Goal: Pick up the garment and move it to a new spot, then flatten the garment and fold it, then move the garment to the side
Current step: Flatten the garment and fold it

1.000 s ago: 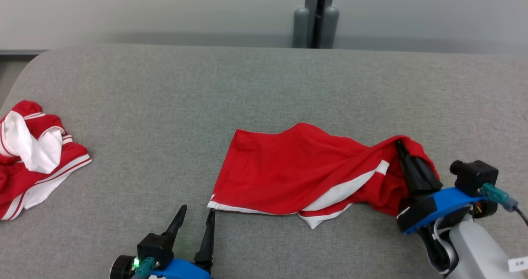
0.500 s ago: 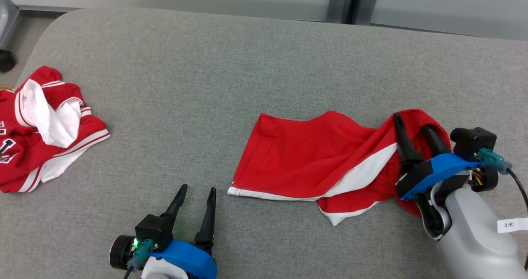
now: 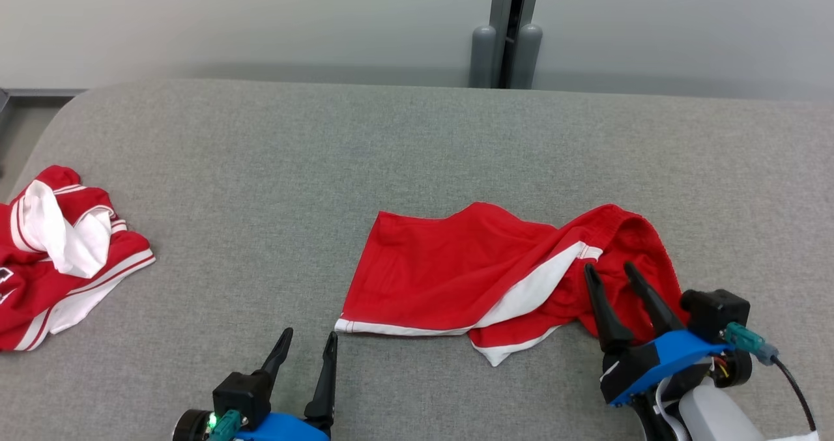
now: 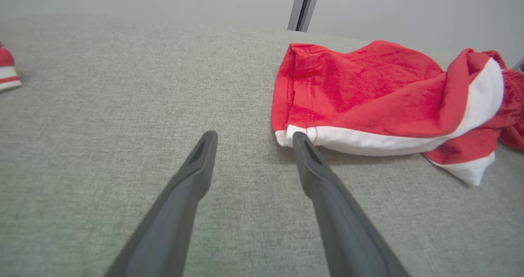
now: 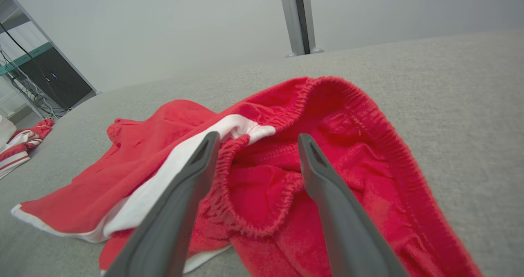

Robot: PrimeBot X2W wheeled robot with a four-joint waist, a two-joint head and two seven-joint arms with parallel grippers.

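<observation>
Shorts point(image 3: 449, 275) (red, white stripe) lie crumpled; left gripper point(image 3: 311, 333), right gripper point(image 3: 608, 267): jaws spread; jersey point(image 3: 65, 265) print unreadable.

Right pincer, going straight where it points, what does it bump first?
Probably the red fabric shorts with white stripes: the open right pincer points at their bunched elastic waistband, close ahead.

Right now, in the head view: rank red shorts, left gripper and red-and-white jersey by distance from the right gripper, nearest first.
1. The red shorts: waistband end right at the right gripper.
2. The left gripper: lower left, beside the shorts' hem corner.
3. The red-and-white jersey: crumpled at far left.
</observation>
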